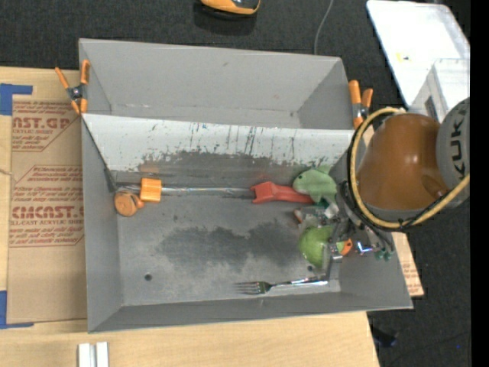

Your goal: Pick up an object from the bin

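My gripper (328,239) is low in the bin's right front corner, under the arm's orange cover. A round light-green thing (312,246) lies right against its left side; whether it is gripped I cannot tell. Just behind the gripper sits a paler green lumpy thing (316,182). A red flat piece (275,193) touches that one's left side. A metal fork (284,285) lies along the front wall just below the gripper, tines pointing left.
Far left, by the back slope, an orange block (150,189) rests beside a tan cylinder (126,202). The bin's right wall stands close to the gripper. The arm's cover and cables hide the corner to its right.
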Action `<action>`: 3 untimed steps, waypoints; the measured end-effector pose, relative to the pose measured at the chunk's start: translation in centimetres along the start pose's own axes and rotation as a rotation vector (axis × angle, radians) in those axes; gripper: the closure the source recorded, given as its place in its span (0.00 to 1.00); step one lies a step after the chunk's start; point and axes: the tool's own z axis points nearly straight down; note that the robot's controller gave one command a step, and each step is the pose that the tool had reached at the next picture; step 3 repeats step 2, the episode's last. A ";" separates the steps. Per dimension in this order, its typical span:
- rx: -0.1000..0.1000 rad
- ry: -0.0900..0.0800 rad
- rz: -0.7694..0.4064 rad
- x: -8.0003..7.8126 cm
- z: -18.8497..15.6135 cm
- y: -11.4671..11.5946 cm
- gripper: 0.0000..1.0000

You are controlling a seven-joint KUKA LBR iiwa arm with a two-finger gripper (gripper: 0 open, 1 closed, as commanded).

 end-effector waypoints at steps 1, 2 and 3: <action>-0.001 0.004 0.000 0.1 -0.7 0.0 1.00; -0.001 0.005 -0.001 0.1 -3.5 0.1 1.00; -0.001 0.005 -0.001 0.1 -3.5 0.1 1.00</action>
